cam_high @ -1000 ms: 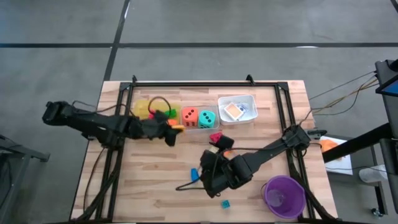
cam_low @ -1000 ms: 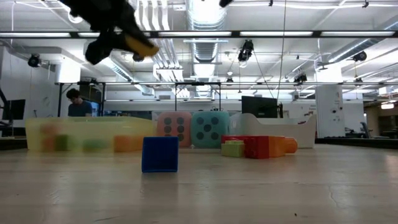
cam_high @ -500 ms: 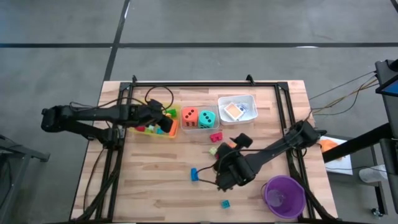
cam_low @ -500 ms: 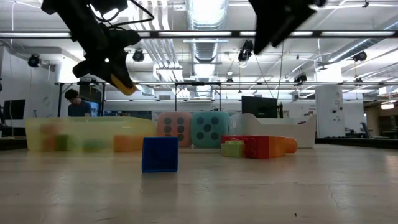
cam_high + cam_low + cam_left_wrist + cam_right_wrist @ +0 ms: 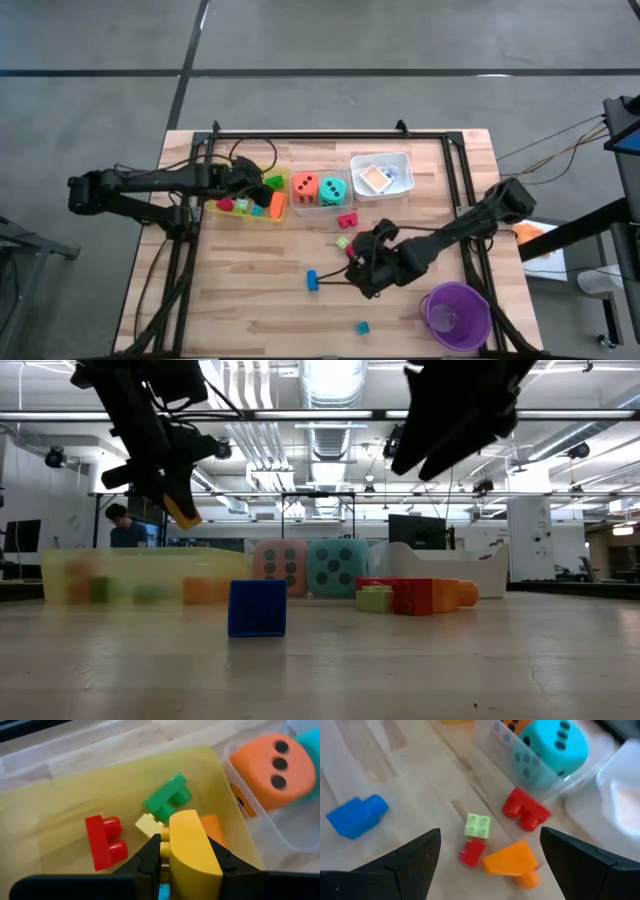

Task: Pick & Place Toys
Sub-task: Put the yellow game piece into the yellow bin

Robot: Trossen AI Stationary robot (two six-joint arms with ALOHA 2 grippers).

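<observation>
Left gripper [image 5: 187, 852] hangs over the yellow tray [image 5: 278, 210], jaws pinching one yellow block [image 5: 192, 852] between them. In the tray beneath those jaws: one red block [image 5: 105, 841], one green block [image 5: 167, 799], one pale yellow block [image 5: 148, 825], one orange block [image 5: 212, 827]; the high view also shows a pink and a blue piece there, too small to tell apart well. Just beside the tray, a clear tray [image 5: 320, 203] holds two dice: one orange die [image 5: 272, 770] and one teal die [image 5: 552, 747]. Past the dice, a white tray [image 5: 402, 160] holds a few cards [image 5: 375, 178]; count unclear. Right gripper [image 5: 487, 862] hovers above the desk [image 5: 250, 290] near its middle, jaws spread wide, holding nothing. Ahead of those jaws on the wood, close together: one red double block [image 5: 525, 810], one light green block [image 5: 478, 825], one small red block [image 5: 471, 853] touching one orange block [image 5: 512, 860]. Off to one side of the jaws, apart from that cluster: one blue block [image 5: 357, 816]. One small teal block [image 5: 362, 327] lies alone near the purple cup [image 5: 457, 312]. A person [image 5: 126, 526] is visible in the room far behind the desk.
</observation>
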